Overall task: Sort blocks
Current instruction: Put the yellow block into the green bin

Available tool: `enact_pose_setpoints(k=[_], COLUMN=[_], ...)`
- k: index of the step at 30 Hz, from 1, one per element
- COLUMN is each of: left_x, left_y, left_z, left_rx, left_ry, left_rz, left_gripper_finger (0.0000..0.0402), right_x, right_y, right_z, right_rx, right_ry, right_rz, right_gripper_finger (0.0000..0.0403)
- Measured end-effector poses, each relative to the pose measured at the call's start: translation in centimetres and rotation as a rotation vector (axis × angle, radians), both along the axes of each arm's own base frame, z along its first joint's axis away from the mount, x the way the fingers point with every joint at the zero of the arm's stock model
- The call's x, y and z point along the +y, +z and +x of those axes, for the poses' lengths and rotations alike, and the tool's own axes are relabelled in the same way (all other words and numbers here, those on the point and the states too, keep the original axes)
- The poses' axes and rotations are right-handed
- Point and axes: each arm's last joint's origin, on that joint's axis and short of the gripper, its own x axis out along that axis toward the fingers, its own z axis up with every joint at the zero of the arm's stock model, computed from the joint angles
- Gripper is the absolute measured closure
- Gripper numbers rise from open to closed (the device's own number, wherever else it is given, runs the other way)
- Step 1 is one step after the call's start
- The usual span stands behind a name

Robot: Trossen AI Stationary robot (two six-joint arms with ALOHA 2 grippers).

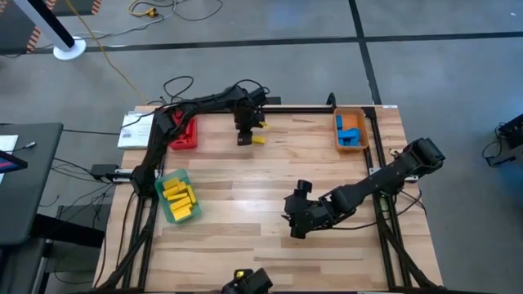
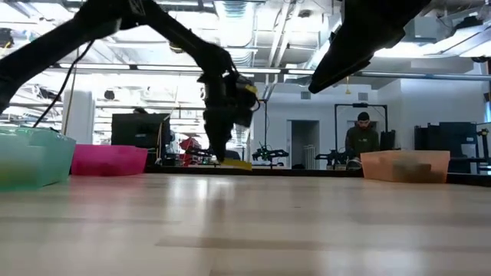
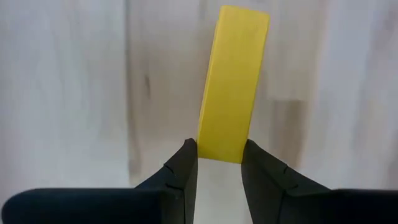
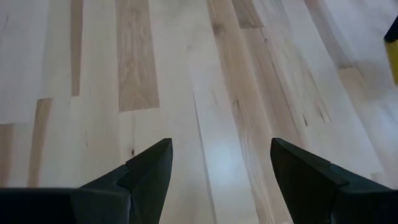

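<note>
My left gripper (image 1: 245,137) stands over the far middle of the table, pointing down, shut on a yellow block (image 3: 233,81). In the high view the block (image 1: 258,139) sticks out of the gripper toward the table's right. The green tray (image 1: 166,214) at the near left holds several yellow blocks (image 1: 178,198). At the far right, the orange tray (image 1: 350,112) holds blue blocks (image 1: 350,133). My right gripper (image 1: 294,220) hangs open over bare wood at the near right middle, holding nothing (image 4: 221,155). My left gripper pinches the yellow block's near end (image 3: 219,152) between its two fingertips, which press on its two long sides. The fingers come from above, pointing down. The block lies about level, low over the wood; I cannot tell whether its far end touches the table.
A red tray (image 1: 185,135) stands at the far left, beside the left arm. Bare wood runs across the middle and near part of the table (image 1: 245,229). Beyond the table's far edge a person (image 2: 362,138) stands in the room.
</note>
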Motion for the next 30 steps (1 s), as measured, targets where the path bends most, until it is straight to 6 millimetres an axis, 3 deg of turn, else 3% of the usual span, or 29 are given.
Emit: enact_pose_setpoints(k=[10, 20, 26, 30], left_x=[-5.6, -13.2, -17.4, -19.6], left_y=[8.1, 16.2, 18.4, 18.2], left_z=[-1.8, -6.7, -10.3, -13.0], left_rx=[0.03, 0.054, 0.007, 0.009], left_ry=[-0.046, 0.0, 0.047, 0.109], left_rz=[0.05, 0.121, 0.121, 0.125], left_gripper_finger=[0.0312, 0.0312, 0.0312, 0.0312], right_x=[-0.1, -0.1, 0.0, 0.0], right_y=[-0.1, -0.1, 0.0, 0.0], right_z=[-0.1, -0.1, -0.1, -0.1], right_rx=[0.017, 0.022, 0.018, 0.019], right_ry=[0.002, 0.022, 0.037, 0.038], right_rz=[-0.01, -0.028, -0.039, -0.041], right_gripper_finger=[0.0117, 0.0117, 0.0117, 0.0117])
